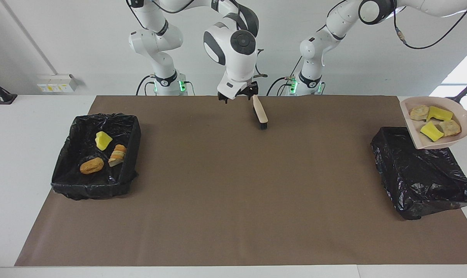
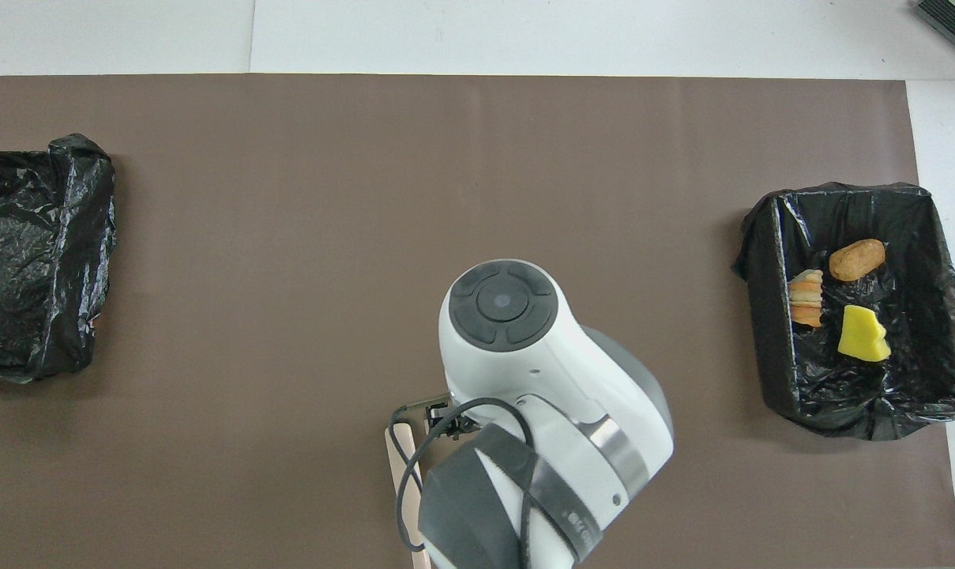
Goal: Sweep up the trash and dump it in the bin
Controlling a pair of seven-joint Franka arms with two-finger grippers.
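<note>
the bin liners (image 1: 422,173) are looking like crinkled glossy black plastic. the table cover (image 1: 233,185) is showing as matt brown paper. the dustpan (image 1: 436,137) is looking smooth pale plastic; the sponge chunks (image 1: 432,130) are appearing porous.
</note>
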